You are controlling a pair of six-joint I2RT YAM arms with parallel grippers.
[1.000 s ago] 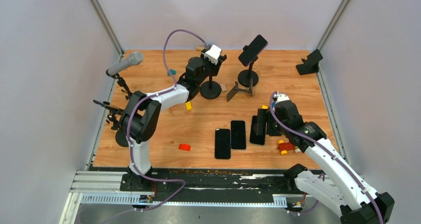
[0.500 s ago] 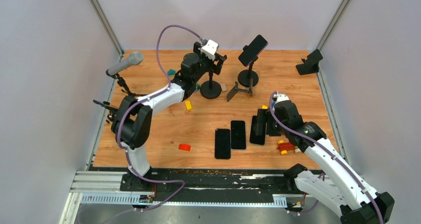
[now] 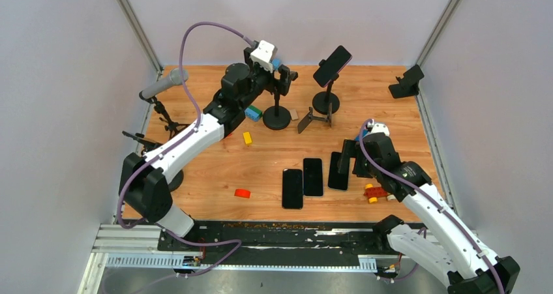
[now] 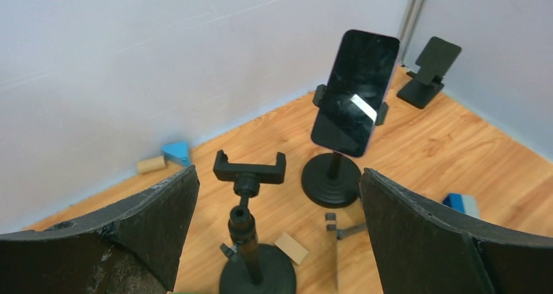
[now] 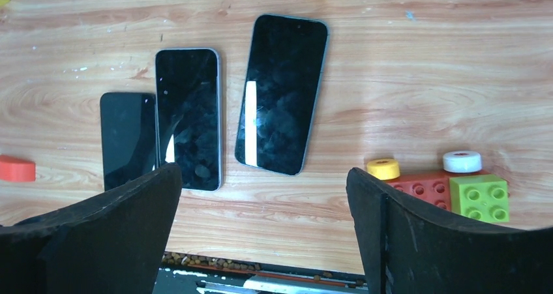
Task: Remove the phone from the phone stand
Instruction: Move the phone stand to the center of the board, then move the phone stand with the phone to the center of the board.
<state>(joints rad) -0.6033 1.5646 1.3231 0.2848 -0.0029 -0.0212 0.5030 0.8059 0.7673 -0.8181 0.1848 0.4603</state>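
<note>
On the wooden surface [image 3: 261, 163], at about 1 o'clock in the top view, the dark rectangular phone [image 3: 332, 66] sits tilted in the clamp of the black round-base phone stand [image 3: 325, 102]. The left claw [image 3: 285, 79] hangs raised at about 12 o'clock, near the phone on its 9 o'clock side and not touching it. Its jaws are spread wide and grasp nothing. In the left wrist view the phone stands at 1 o'clock from an empty black clamp stand [image 4: 249, 170], and both stands are upright. The right claw [image 3: 351, 157] is low at about 3 o'clock on the surface, also released and empty. Under it three dark phones [image 5: 188, 115] lie flat side by side, and a small toy of red, green and yellow bricks [image 5: 443, 180] lies at their 4 o'clock.
</note>
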